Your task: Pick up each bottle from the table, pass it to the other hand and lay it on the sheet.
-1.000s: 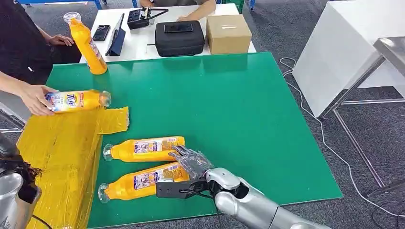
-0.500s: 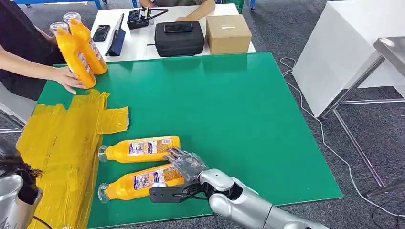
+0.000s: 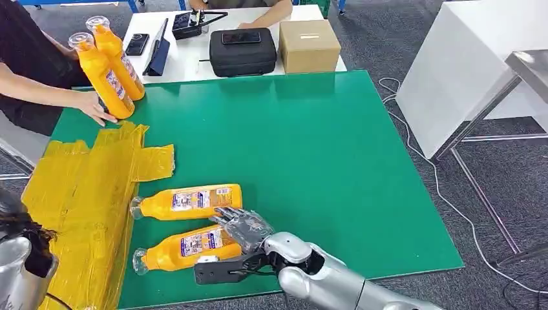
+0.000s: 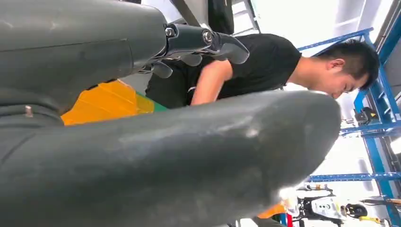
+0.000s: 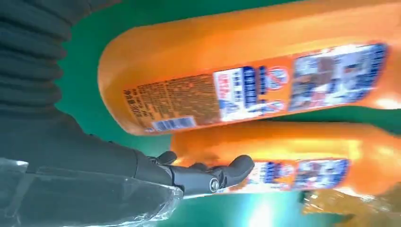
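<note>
A green desk (image 3: pixel 310 142) is the landmark here. At its far left corner, a person's hand (image 3: pixel 97 108) steadies two upright orange bottles (image 3: pixel 111 71). Along the desk's left side lies a crumpled yellow sheet (image 3: pixel 77 200), with no bottle on it. Just right of the sheet, near the desk's front edge, two more orange bottles lie on their sides, caps toward the sheet: the far bottle (image 3: pixel 187 201) and, closer to the front edge, the near bottle (image 3: pixel 184 248).

The robot's right hand (image 3: pixel 242 236) is moving above the desk by the bottles' base ends, open fingers reaching toward the base of the far bottle; the grip does not look closed, and the bottle lies flat on the desk. The left hand (image 4: pixel 156 142) is off the desk's front left corner, fingers apart, holding nothing.

By my reading, the task is barely begun for these two: lifting, passing across and laying down all remain.
</note>
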